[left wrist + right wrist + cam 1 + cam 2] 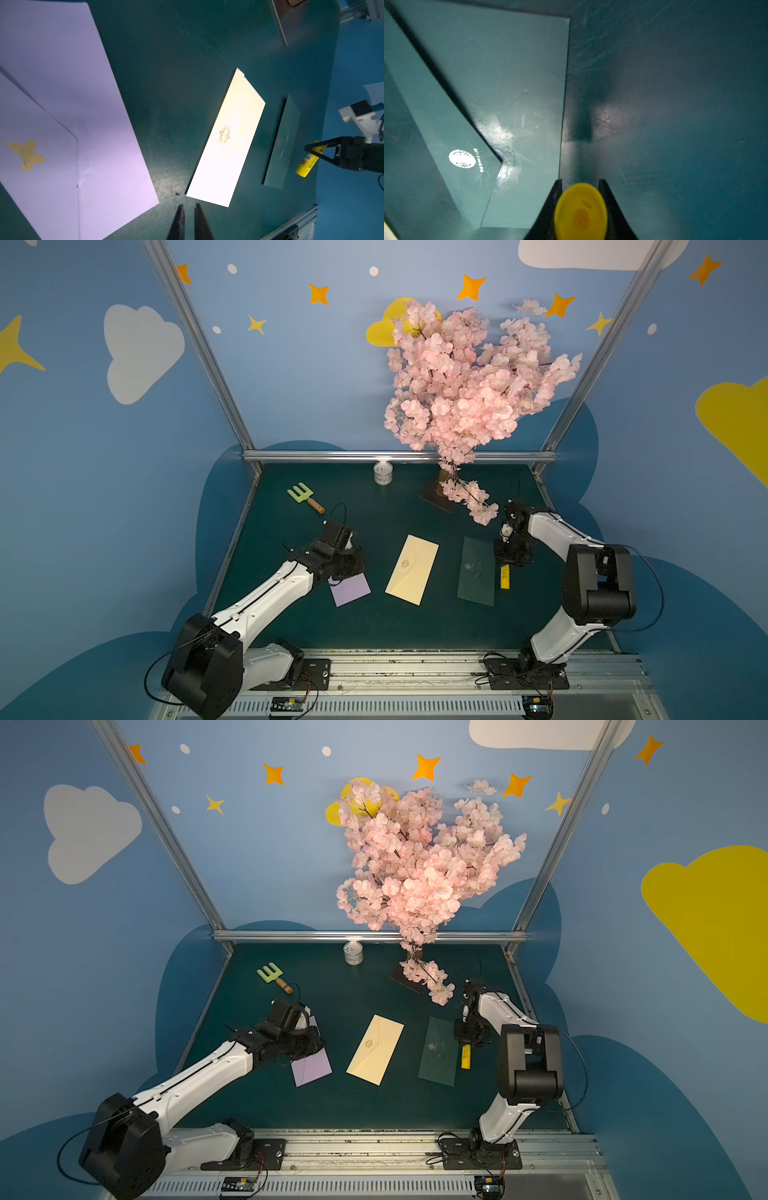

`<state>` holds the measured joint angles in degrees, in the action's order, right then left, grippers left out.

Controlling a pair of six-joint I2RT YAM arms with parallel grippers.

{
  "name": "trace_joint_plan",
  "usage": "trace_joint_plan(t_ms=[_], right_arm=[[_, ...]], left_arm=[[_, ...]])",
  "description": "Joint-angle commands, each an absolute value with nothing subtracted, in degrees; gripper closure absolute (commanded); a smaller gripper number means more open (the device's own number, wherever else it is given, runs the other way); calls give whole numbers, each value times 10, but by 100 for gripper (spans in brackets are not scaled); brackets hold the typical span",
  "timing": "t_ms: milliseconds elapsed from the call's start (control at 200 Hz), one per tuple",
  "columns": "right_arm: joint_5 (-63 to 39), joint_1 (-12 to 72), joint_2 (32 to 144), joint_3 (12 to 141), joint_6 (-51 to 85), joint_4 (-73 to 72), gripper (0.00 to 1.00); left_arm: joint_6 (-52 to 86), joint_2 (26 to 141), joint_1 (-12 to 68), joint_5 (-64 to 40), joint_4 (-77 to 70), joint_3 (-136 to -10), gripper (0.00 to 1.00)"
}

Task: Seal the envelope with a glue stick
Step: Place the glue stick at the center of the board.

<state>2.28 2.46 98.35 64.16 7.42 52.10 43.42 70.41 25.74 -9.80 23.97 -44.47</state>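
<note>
My right gripper (579, 181) was pinched on the far end of the yellow glue stick (505, 577), just beside the dark green envelope (477, 572). My left gripper (189, 205), nearly closed and empty, hung above the lilac envelope (351, 591).

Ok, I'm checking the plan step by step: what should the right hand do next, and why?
Probably bring the glue stick to an envelope: the right hand is shut on one end of it, while it is held up in the air beside the dark green envelope.

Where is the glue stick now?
In both top views the yellow cylindrical glue stick sits right of the dark green paper envelope, gripped by the right pincer.
</note>
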Motion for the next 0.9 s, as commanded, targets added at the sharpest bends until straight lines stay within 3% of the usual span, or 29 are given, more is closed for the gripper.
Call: trace_joint_plan(t_ms=[0, 310, 466, 741, 896], right_arm=[[18, 6, 990, 652, 76, 541, 100], [35, -9, 1042, 649, 75, 532, 100], [45, -8, 1039, 636, 76, 526, 75], [34, -10, 1041, 638, 79, 522, 54], [31, -11, 1037, 637, 83, 521, 50]], left_arm=[[420, 708, 236, -119, 263, -457, 87], [398, 729, 191, -156, 268, -473, 87], [395, 732, 181, -161, 271, -475, 85], [389, 734, 169, -172, 280, -489, 84], [384, 730, 165, -168, 289, -493, 84]])
